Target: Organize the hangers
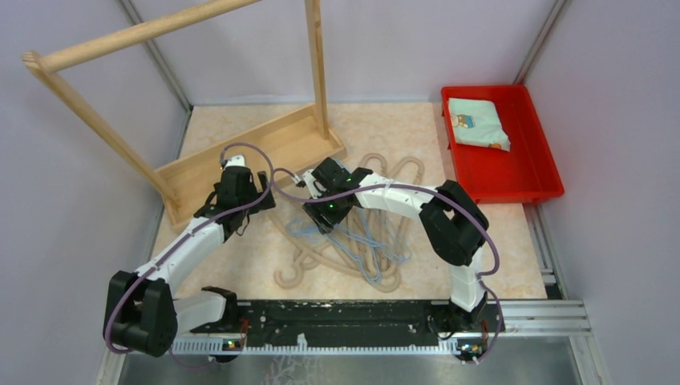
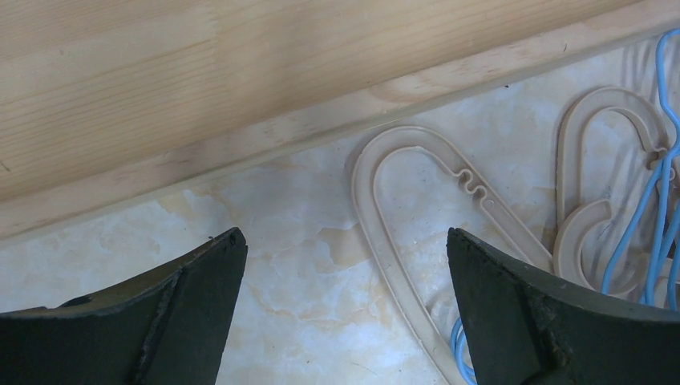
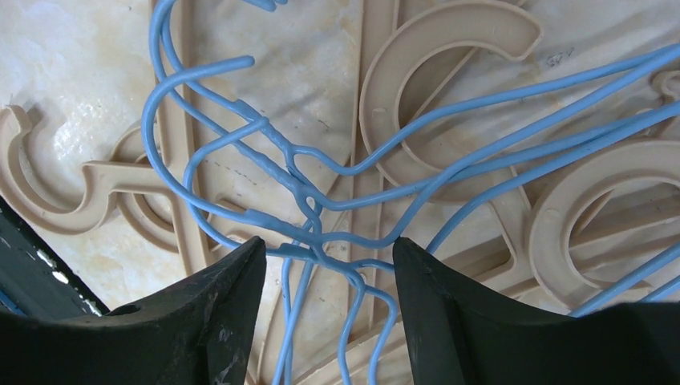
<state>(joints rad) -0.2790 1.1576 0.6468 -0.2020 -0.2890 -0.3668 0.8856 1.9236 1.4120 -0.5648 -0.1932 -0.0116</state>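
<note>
A tangle of hangers [image 1: 353, 241] lies in the middle of the worktop [image 1: 385, 128], reaching toward its near edge. Thin blue wire hangers [image 1: 377, 249] sprawl across thicker beige hangers [image 1: 293, 273], whose rounded hooks poke out on the near and far sides of the heap.

The right claw [image 1: 319, 215] hangs low over the left part of the pile. Seen from its wrist, the right claw [image 3: 325, 241] stands partly open, its two dark fingers either side of the twisted necks of the blue wire hangers [image 3: 305, 192]. A clear gap shows between the fingers; whether they touch the wire cannot be told. Beige hangers [image 3: 449, 48] lie flat beneath the wire.

The left claw [image 1: 239, 204] sits just left of the pile, near the base of a wooden rack [image 1: 248, 156]. From its wrist the left claw [image 2: 345, 241] is spread as wide as it goes and has hold of nothing. Below it is bare worktop and the looped end of one beige hanger [image 2: 409, 138], close to the edge of the rack's base [image 2: 240, 80].

The rack stands at the far left corner. A red tray [image 1: 549, 160] with a folded cloth [image 1: 477, 124] inside sits along the right edge.
</note>
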